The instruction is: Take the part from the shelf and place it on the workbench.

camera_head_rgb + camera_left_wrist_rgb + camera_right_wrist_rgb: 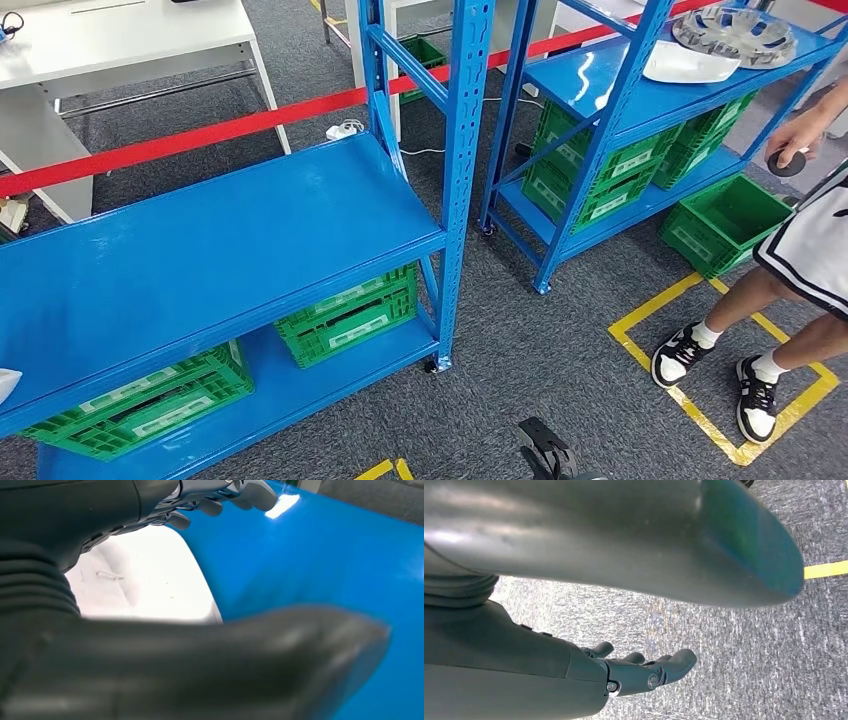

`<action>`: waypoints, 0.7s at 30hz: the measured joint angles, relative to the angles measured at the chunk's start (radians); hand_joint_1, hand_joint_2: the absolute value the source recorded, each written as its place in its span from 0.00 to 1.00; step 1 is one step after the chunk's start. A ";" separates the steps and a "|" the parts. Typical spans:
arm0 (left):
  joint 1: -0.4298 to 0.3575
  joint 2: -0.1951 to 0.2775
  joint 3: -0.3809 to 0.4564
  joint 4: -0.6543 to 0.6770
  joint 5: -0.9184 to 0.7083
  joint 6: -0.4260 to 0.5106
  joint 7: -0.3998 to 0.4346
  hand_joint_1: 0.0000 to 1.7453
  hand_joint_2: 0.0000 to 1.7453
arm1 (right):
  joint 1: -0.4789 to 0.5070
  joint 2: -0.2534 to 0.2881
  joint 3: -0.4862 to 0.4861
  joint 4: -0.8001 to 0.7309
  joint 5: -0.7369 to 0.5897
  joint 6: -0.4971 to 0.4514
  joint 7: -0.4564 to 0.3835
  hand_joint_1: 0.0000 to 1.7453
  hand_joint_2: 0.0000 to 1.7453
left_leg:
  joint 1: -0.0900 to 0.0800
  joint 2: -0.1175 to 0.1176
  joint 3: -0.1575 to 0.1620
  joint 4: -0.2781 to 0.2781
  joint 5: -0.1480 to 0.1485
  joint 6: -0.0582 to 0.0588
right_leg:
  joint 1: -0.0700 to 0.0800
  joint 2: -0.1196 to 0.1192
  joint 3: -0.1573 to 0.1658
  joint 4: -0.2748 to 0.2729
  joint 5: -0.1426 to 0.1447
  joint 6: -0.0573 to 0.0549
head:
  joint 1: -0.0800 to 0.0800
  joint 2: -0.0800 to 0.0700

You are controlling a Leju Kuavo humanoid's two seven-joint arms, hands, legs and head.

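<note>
Two stages make up this job, the taking and the placing, and as far as I can judge I am in the middle of the first. My left robot hand (220, 500) reaches over the blue shelf (200, 250), its dark fingers (260, 494) stretched out above the white part (145, 580), which lies on the shelf board directly under my palm. In the head view a sliver of that white part (5, 385) peeks in at the left edge of the shelf. My thumb (225, 665) lies along the other side of the part, blurred and close to the lens. I cannot tell whether the fingers and thumb press on the part or merely bracket it; the part looks to rest on the board, so I judge it not yet lifted.

My right robot hand (644, 670) hangs at my side over the grey carpet, fingers loosely apart and holding nothing.

What is left, then, is most of the work: securing the hold, lifting the part off the shelf, turning toward a counter and setting it down. A white counter (120, 40) stands beyond the red tape (200, 135), though I cannot say it is the one meant. A person (800, 250) stands to my right near the second shelf (640, 100), well apart from the part.
</note>
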 joint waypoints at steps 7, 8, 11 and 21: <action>0.000 0.000 -0.001 0.004 0.012 -0.078 0.024 0.00 1.00 | 0.000 0.000 0.000 0.000 0.008 0.000 0.000 0.00 0.00 | 0.000 0.000 -0.001 0.000 -0.001 0.001 | 0.000 0.000 -0.001 0.000 -0.001 0.002 | 0.000 0.000; 0.000 0.000 -0.001 0.004 0.012 -0.086 0.021 0.00 1.00 | 0.000 0.000 0.000 0.000 0.009 0.000 0.000 0.00 0.00 | 0.000 0.000 -0.001 0.000 -0.001 0.001 | 0.000 0.000 -0.002 0.000 -0.001 0.002 | 0.000 0.000; 0.000 0.001 -0.001 0.004 0.012 -0.106 0.021 0.00 1.00 | -0.001 0.000 0.000 0.000 0.010 0.000 0.000 0.00 0.00 | 0.000 0.000 -0.001 0.000 -0.001 0.001 | 0.000 0.000 -0.002 0.000 -0.001 0.002 | 0.000 0.000; -0.010 0.001 -0.003 0.011 0.012 -0.141 0.025 0.00 1.00 | -0.001 0.000 -0.001 0.000 0.012 0.000 0.000 0.00 0.00 | 0.001 0.000 -0.001 0.000 0.000 0.000 | 0.001 0.000 -0.002 0.000 -0.001 0.001 | 0.000 0.000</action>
